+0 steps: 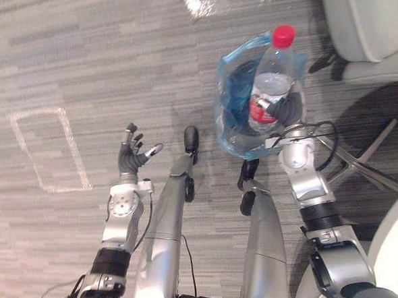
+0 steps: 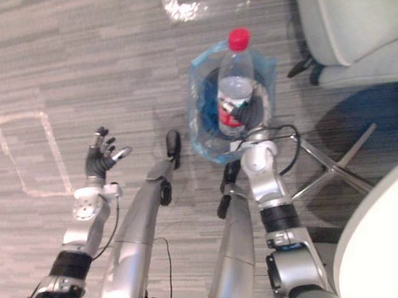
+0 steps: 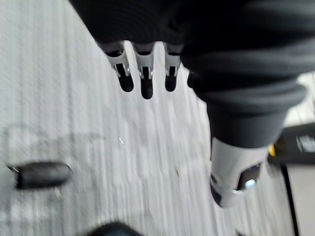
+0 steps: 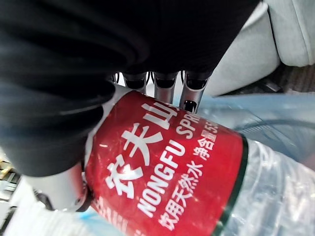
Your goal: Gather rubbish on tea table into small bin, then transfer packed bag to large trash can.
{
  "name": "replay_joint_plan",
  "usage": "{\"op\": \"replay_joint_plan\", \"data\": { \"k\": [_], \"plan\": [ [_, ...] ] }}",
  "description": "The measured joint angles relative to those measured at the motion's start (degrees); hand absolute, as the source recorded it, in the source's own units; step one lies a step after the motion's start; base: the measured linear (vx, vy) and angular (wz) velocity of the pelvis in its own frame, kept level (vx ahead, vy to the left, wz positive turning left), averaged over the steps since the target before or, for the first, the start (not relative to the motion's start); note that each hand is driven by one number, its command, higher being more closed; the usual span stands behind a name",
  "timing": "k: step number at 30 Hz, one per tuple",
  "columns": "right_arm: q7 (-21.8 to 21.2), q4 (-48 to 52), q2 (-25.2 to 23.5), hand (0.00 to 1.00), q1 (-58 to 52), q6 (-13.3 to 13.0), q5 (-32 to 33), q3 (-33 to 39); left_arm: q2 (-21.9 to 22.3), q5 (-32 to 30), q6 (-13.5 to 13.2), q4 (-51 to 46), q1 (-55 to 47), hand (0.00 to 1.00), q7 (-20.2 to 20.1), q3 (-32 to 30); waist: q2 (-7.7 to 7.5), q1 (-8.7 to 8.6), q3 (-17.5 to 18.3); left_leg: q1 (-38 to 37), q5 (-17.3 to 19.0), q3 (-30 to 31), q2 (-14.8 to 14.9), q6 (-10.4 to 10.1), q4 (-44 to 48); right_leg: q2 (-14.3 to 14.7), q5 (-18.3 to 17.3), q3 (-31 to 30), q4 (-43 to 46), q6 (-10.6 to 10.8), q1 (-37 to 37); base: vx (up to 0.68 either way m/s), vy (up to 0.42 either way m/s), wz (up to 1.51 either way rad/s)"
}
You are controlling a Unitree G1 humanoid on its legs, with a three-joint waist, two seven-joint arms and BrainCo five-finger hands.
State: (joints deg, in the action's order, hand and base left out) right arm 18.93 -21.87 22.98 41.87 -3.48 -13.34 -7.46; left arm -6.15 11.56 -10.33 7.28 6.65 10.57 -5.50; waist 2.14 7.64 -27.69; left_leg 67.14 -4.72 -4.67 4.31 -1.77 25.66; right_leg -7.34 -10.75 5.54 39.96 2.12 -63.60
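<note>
One plastic bottle [image 1: 274, 76] with a red cap and red label is seen, held upright over the mouth of one small bin [image 1: 228, 134] lined with one blue bag [image 1: 234, 97]. The bottle's label is grasped by the right robot hand [image 4: 74, 73], fingers [image 4: 165, 91] curled round it. The left robot hand [image 1: 132, 157] is held released, fingers spread, above the carpeted floor [image 1: 89, 61].

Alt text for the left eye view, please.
The right hand grips a clear plastic bottle with red cap and label over a small dark bin lined with a blue bag. The left hand hangs open above grey carpet.
</note>
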Motion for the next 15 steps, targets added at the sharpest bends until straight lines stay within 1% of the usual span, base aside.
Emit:
{"op": "replay_joint_plan", "data": {
  "k": [1,4,5,6,9,13,15],
  "plan": [
    [0.10,-0.52,-0.07,0.00,-0.01,0.00,0.02,0.20,0.26,0.37,0.00,-0.60,-0.55,0.00,-0.77,0.03,0.00,0.12,0.00,0.27,-0.28,0.06,-0.06,-0.15,-0.70,-0.09,-0.15,0.11,0.27,-0.05,-0.51,0.03,-0.039,0.14],
    [0.29,-2.11,-0.15,0.00,0.78,0.02,0.03,0.61,0.36,0.99,-0.17,-3.67,-1.57,0.00,-2.06,1.10,-0.02,0.12,0.01,1.07,-0.77,-0.17,-0.12,-0.05,-1.62,-0.49,-0.79,0.45,1.20,-0.45,-2.22,0.03,-0.040,0.13],
    [0.34,-2.19,-0.28,0.00,0.76,0.02,0.01,0.59,0.44,0.99,-0.28,-4.65,-1.71,0.00,-2.16,1.28,-0.02,0.11,0.01,1.37,-1.22,-0.17,-0.10,-0.52,-1.91,-0.50,-0.89,0.53,1.46,-0.60,-2.78,0.02,-0.042,0.06],
    [0.55,-2.19,-0.42,0.00,0.72,0.02,0.05,0.62,0.66,1.00,-0.49,-5.23,-1.74,0.00,-2.35,1.47,-0.02,-0.03,0.04,1.68,-1.45,-0.17,-0.06,-0.43,-2.02,-0.50,-1.02,0.59,1.78,-0.80,-3.31,0.02,-0.049,0.04],
    [1.35,-2.18,-0.50,0.00,0.68,-0.03,0.53,1.26,1.33,1.02,-0.55,-5.76,-1.95,0.00,-3.44,2.56,-0.05,-0.58,0.11,1.85,-2.14,-0.14,0.07,0.12,-2.42,-0.48,-1.05,0.86,1.88,-0.86,-3.69,0.01,-0.035,0.02],
    [1.46,-1.44,-0.51,0.00,0.24,-0.44,0.45,1.54,2.20,0.99,-0.54,-5.76,-2.60,0.00,-4.32,3.89,-0.10,-1.28,0.27,1.85,-2.14,-0.15,0.18,0.15,-2.25,-0.45,-1.05,0.93,2.00,-0.87,-3.69,0.00,-0.003,-0.01],
    [1.43,-1.31,-0.48,0.00,0.05,-0.61,-0.32,1.06,2.51,0.97,-0.50,-5.75,-3.01,0.00,-4.53,4.76,-0.10,-1.29,0.31,2.02,-1.84,-0.16,0.36,0.07,-1.55,-0.35,-1.08,0.91,2.25,-0.94,-3.69,-0.01,-0.010,-0.05]
  ]
}}
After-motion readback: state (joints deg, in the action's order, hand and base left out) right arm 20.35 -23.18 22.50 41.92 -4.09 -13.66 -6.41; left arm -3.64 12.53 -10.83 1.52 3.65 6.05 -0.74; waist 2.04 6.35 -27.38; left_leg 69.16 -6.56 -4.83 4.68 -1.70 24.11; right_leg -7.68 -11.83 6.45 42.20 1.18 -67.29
